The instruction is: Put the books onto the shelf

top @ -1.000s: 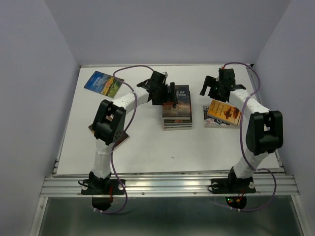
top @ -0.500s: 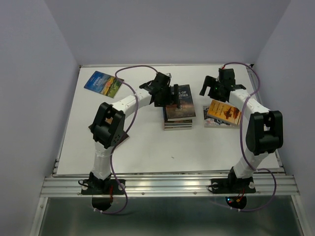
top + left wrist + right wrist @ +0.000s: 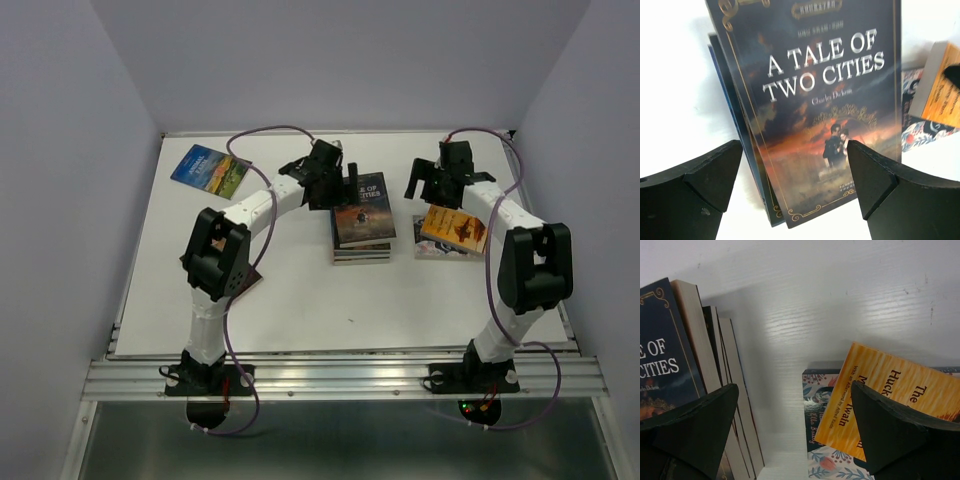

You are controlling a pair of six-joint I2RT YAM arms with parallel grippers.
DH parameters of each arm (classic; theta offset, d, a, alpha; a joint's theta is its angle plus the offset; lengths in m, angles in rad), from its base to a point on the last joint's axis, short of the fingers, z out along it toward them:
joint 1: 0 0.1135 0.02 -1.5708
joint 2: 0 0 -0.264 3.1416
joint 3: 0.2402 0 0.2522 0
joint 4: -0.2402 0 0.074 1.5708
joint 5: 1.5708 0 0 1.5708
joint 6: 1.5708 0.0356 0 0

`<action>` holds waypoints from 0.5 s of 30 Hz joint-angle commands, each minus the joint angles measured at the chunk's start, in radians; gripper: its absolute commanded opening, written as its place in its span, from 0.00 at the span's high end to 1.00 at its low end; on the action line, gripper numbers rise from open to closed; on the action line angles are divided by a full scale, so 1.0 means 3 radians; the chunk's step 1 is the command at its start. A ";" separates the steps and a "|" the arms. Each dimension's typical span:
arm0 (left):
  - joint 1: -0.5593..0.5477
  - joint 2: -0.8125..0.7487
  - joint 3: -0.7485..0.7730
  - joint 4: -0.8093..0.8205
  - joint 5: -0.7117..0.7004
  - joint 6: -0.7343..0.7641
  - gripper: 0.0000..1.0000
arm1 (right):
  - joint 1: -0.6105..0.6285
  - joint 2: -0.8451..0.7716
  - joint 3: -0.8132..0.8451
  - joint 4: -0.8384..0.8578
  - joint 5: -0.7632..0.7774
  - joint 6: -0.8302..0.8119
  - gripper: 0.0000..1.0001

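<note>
Several books lie stacked mid-table, with the dark "A Tale of Two Cities" on top and slightly askew. My left gripper hovers open over the stack's back-left edge; in the left wrist view its jaws straddle the cover with nothing held. To the right, an orange book rests on a floral one. My right gripper is open above their back-left corner, and it looks down at the bare gap between the two piles. A blue book lies at the back left. The shelf is out of view.
A dark reddish book lies partly hidden under the left arm's elbow. The white table ends in a metal rail at the near edge. Grey walls close in the left, back and right sides.
The left gripper edged right above the centre stack and then back and up a little. The top book now sits skewed on the pile. The right gripper edged slightly left.
</note>
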State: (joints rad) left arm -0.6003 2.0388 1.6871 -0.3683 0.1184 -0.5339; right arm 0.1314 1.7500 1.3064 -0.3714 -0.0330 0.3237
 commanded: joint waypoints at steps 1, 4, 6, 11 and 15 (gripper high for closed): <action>0.0160 -0.0226 0.0261 0.0001 -0.0088 0.0000 0.01 | 0.0119 0.0123 0.0135 -0.0122 0.0278 -0.0214 0.00; 0.0247 -0.0169 0.0399 -0.0030 -0.0037 0.0036 0.01 | 0.0277 0.0169 0.0104 -0.0168 0.0340 -0.0363 0.00; 0.0328 -0.0118 0.0512 -0.0071 -0.0042 0.0056 0.01 | 0.0344 0.0180 0.0079 -0.0173 0.0330 -0.0429 0.00; 0.0533 -0.0164 0.0553 -0.0092 0.0004 0.0041 0.01 | 0.0421 0.0154 -0.0028 -0.0173 0.0238 -0.0343 0.00; 0.0696 -0.0297 0.0329 0.0011 -0.0001 0.0016 0.01 | 0.0457 0.0078 -0.0156 -0.0168 0.0177 -0.0276 0.00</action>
State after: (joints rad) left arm -0.4282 2.0377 1.8156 -0.3805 0.1215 -0.5327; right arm 0.2584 1.8126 1.2888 -0.4194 0.0372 0.2279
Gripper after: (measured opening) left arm 0.990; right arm 0.998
